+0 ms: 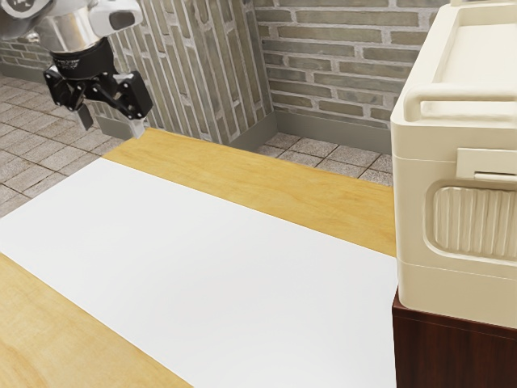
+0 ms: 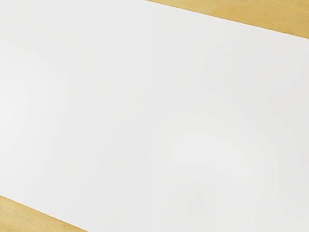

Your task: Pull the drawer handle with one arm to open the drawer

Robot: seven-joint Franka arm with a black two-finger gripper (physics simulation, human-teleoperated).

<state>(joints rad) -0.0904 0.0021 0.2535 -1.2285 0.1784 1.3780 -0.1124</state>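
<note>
Arm [image 1: 71, 31] points its parted jaws downward.

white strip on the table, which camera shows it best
The exterior view: it takes in one end and both long edges of the white strip on the table. The wrist view shows a closer stretch, with wood beyond two edges.

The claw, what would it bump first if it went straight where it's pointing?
The claw points down, so probably the white strip on the table; how far down is unclear.
</note>
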